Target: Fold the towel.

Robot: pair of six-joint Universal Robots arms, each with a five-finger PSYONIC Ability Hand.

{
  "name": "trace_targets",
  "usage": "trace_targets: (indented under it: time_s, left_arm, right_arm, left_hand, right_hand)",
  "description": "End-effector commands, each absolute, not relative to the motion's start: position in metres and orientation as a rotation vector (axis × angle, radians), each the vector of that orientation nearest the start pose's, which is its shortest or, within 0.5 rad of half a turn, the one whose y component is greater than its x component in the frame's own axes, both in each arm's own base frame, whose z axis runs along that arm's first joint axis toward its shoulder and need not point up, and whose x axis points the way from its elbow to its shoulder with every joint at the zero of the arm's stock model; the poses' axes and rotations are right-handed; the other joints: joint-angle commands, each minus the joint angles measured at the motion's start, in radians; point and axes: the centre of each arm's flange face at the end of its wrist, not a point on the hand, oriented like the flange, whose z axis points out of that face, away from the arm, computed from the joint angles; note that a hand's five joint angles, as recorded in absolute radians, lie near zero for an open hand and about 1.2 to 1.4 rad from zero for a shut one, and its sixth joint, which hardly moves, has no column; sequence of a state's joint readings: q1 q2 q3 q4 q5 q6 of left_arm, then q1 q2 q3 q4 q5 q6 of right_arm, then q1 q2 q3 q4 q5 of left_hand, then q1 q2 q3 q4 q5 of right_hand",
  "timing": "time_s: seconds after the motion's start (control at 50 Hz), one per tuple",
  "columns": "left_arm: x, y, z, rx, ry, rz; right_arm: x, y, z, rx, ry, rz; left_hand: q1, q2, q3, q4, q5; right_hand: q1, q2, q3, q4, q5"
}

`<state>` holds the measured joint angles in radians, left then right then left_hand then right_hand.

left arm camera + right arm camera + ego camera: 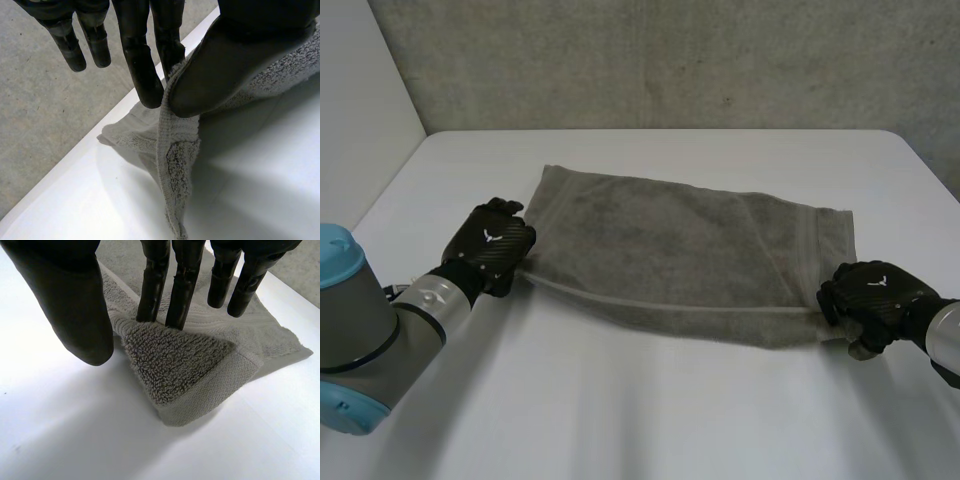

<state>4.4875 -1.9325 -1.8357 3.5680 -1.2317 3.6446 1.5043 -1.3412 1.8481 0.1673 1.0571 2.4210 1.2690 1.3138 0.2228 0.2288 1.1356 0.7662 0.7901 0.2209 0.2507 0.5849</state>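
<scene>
White table (620, 420), rumpled grey terry towel (680, 260)

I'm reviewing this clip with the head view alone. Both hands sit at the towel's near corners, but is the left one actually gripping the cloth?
Observer: Yes. Its wrist view shows the left hand pinching the towel hem between thumb and fingers, and the hem hangs down from that pinch.
Operator: And the right one?
Observer: In its wrist view, the corner at the right hand has doubled over, loop side up, and it is not gripped: the fingertips touch it, but the thumb stands clear.
</scene>
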Motion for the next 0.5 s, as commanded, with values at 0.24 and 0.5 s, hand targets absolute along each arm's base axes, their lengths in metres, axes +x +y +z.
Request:
trace_targets:
  time_s: [0.24, 0.5]
  left_arm:
    - [-0.229, -0.283, 0.153, 1.190, 2.191, -2.050]
    - [-0.232, -0.279, 0.152, 1.208, 2.196, -2.050]
  right_arm:
    - [0.158, -0.278, 0.164, -1.149, 2.350, -1.578]
    - [0.155, -0.290, 0.197, -0.989, 2.322, -1.698]
  left_hand:
    - [0.127, 0.083, -0.048, -0.054, 0.086]
    - [0.127, 0.083, -0.048, -0.054, 0.086]
  right_hand:
    - [-0.114, -0.138, -0.046, -0.076, -0.107]
    - [-0.402, -0.426, -0.046, -0.076, -0.396]
